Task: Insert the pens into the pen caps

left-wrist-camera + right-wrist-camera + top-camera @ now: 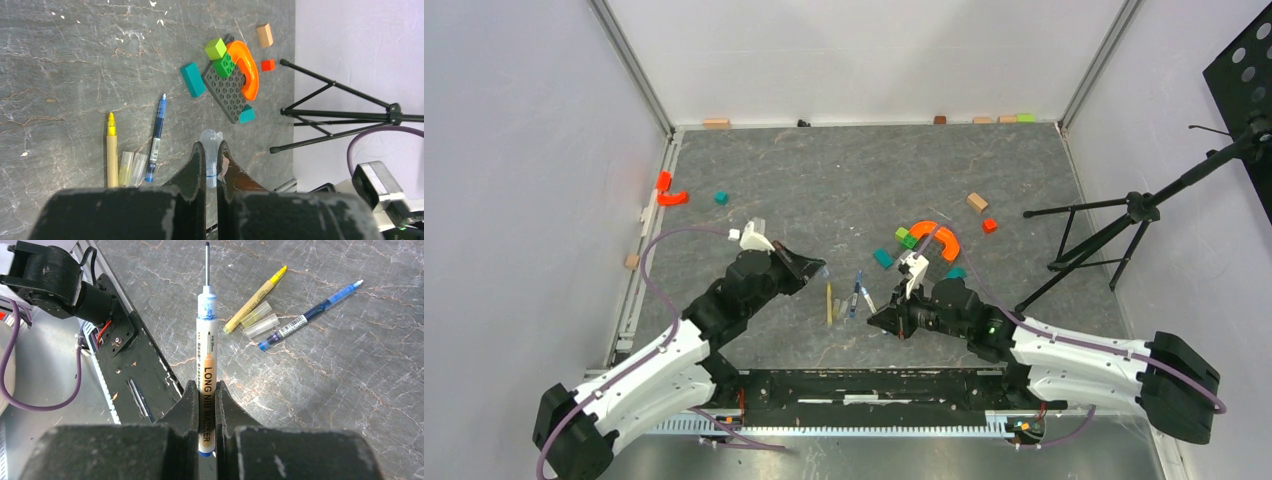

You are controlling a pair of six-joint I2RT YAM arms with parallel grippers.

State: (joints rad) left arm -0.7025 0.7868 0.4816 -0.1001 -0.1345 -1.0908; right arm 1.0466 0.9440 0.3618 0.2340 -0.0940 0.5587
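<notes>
Our left gripper [210,146] is pinching a cap [210,136], our right gripper [205,386] a marker [206,340], none joined yet, yellow pen [255,300] and blue pen [310,315] waiting between the grippers.

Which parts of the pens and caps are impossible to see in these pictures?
- Left wrist view: lower end of the clear cap, hidden inside the left pincer.
- Left wrist view: rear end of the yellow pen, behind the pincer's body.
- Top view: the marker in the right pincer and the loose caps, too small.
</notes>
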